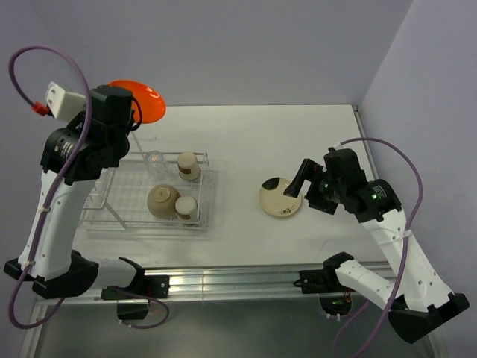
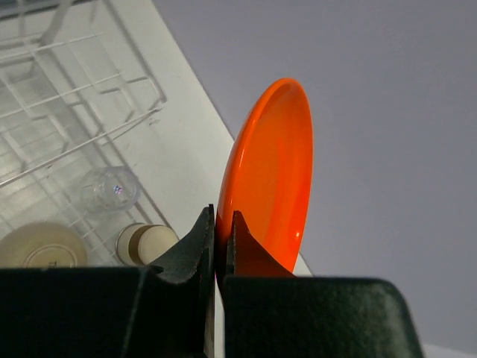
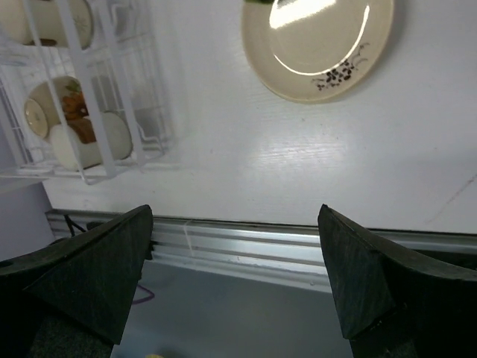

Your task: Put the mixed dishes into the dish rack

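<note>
Over the far-left corner of the bench (image 1: 298, 134), the left arm is hiding much of what matters in the top view. It is covering the left tool (image 1: 125, 112) itself, the near rim of the plate (image 1: 146, 101) and the left side of the rack (image 1: 112, 218). The rack's upright slots are hard to make out there.

The left wrist view is giving the clearer account. The left tool (image 2: 221, 224) is pinching the plate (image 2: 272, 179) by its lower rim, with its jaws nearly closed on the thin edge. The plate is standing on edge, tilted a little, and the fingers (image 2: 190, 246) are masking its lowest part. It is hanging just beyond the rack's far-left corner, apart from the wires (image 2: 74, 89).

Inside the basket part, toward the near-left of the bench, the bowl (image 1: 162, 200) is sitting to the left of two cups (image 1: 188, 165) (image 1: 186, 206). The glass (image 1: 154, 159) is standing just beside the far cup, faint and hard to see.

Right of the bench's middle, the dish (image 1: 282, 198) is lying flat, well apart from the rack. The right tool (image 1: 302, 179) is hovering at its far-right rim, overlapping that rim in the top view. In the right wrist view the right tool (image 3: 235, 216) is spreading wide and holding nothing. The dish (image 3: 317, 45) is lying beyond its fingertips, cut off by the top of that view.
</note>
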### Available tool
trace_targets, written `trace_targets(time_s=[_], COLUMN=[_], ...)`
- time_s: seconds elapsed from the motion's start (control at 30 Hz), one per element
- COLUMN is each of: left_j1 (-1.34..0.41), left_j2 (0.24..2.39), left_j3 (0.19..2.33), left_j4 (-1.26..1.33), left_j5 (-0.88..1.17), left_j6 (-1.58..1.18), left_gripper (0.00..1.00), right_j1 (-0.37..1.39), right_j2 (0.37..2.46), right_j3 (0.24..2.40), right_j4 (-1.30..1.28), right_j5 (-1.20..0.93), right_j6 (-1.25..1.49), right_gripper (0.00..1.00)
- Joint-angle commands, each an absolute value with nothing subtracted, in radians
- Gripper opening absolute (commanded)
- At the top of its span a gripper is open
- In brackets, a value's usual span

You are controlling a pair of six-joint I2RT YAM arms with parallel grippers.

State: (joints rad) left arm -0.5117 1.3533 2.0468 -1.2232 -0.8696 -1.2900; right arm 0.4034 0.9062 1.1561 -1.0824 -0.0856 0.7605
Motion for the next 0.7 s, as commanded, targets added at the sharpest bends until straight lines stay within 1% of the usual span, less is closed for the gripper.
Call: trace_targets(time_s=[0.0,0.03,0.1,0.3,0.37,0.4,0.43,0.57,0.6,0.67], left_j1=[-0.479,-0.456,-0.414,-0.287,-0.259,-0.256,-0.256,-0.252,-0.25,-0.229], left_j2=[1.249,1.227,1.198,1.184,1.212,1.218,1.219,1.149,1.144,1.16], left_j3=[1.935,1.904,1.872,1.934,1.974,1.994,1.991,1.882,1.879,1.905], left_j4=[-1.373,-1.373,-1.373,-1.371,-1.368,-1.289,-1.231,-0.958,-0.927,-0.962], left_j5=[-0.91,-0.896,-0.852,-0.833,-0.827,-0.813,-0.799,-0.761,-0.768,-0.808], left_j6=[-1.552,-1.598,-1.583,-1.436,-1.324,-1.246,-1.085,-0.798,-0.776,-0.778], left_gripper=[0.0,0.0,0.0,0.0,0.0,0.0,0.0,0.0,0.0,0.0], right_j1=[0.411,0.413,0.413,0.411,0.411,0.411,0.411,0.413,0.416,0.426], right_j2=[0.856,0.848,0.841,0.851,0.873,0.887,0.891,0.908,0.905,0.902], right_j3=[1.112,1.076,1.054,1.019,1.022,1.025,1.029,1.031,1.028,1.019], right_j4=[-1.183,-1.178,-1.174,-1.143,-1.134,-1.128,-1.124,-1.134,-1.138,-1.146], right_j5=[-0.054,-0.06,-0.077,-0.075,-0.109,-0.117,-0.117,-0.087,-0.087,-0.083], right_j6=[0.738,0.735,0.716,0.663,0.652,0.637,0.626,0.6,0.598,0.594], right_gripper=[0.99,0.99,0.99,0.99,0.99,0.99,0.99,0.99,0.99,0.99])
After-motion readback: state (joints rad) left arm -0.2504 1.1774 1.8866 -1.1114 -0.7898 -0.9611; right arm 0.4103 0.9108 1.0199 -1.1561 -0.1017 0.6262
